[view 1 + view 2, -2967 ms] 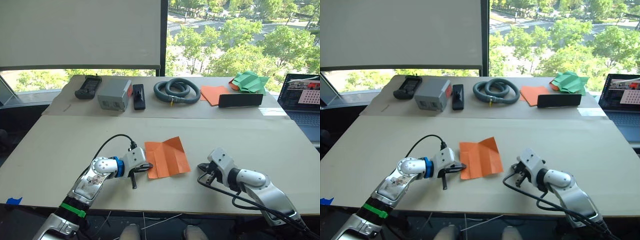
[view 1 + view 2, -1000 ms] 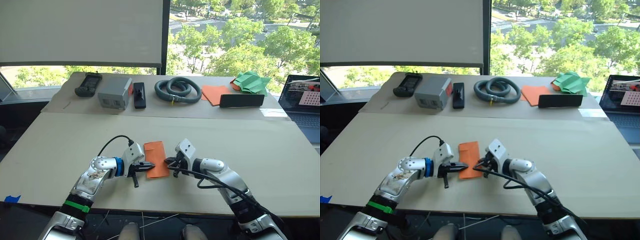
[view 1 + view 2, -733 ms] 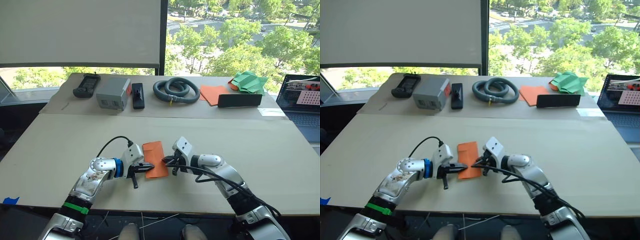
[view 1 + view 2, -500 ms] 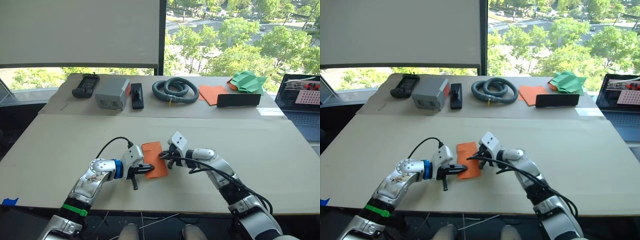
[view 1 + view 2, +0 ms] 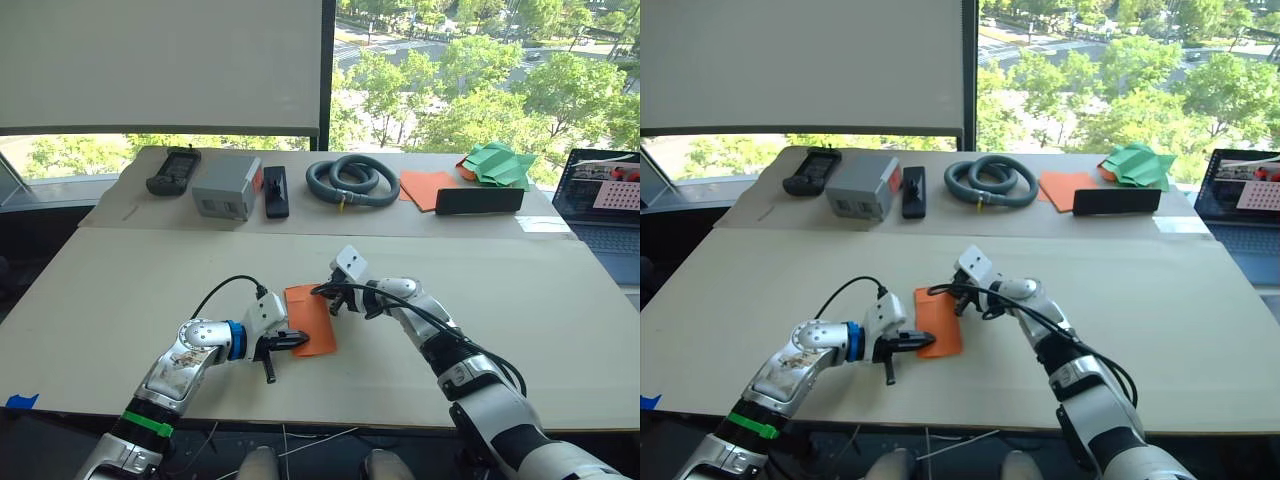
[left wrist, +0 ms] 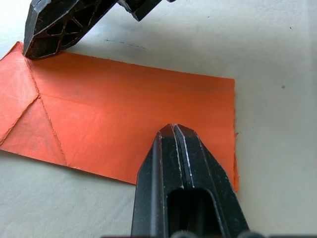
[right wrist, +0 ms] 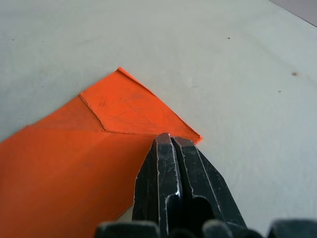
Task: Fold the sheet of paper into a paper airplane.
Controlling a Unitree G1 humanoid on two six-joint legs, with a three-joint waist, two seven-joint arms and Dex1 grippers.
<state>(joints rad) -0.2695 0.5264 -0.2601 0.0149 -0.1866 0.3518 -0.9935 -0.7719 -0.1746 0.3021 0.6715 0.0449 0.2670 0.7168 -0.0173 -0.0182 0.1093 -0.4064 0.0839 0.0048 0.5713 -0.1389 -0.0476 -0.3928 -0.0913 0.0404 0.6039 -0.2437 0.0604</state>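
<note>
Pale desk carries the sheet of paper, folded narrow and flat, thin and likely to slide or tear, best pinned at its edges, where the clenched left pincer and clenched right pincer press.

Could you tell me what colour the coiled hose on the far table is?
The coiled hose is dark grey; the left eye view shows it best.
</note>
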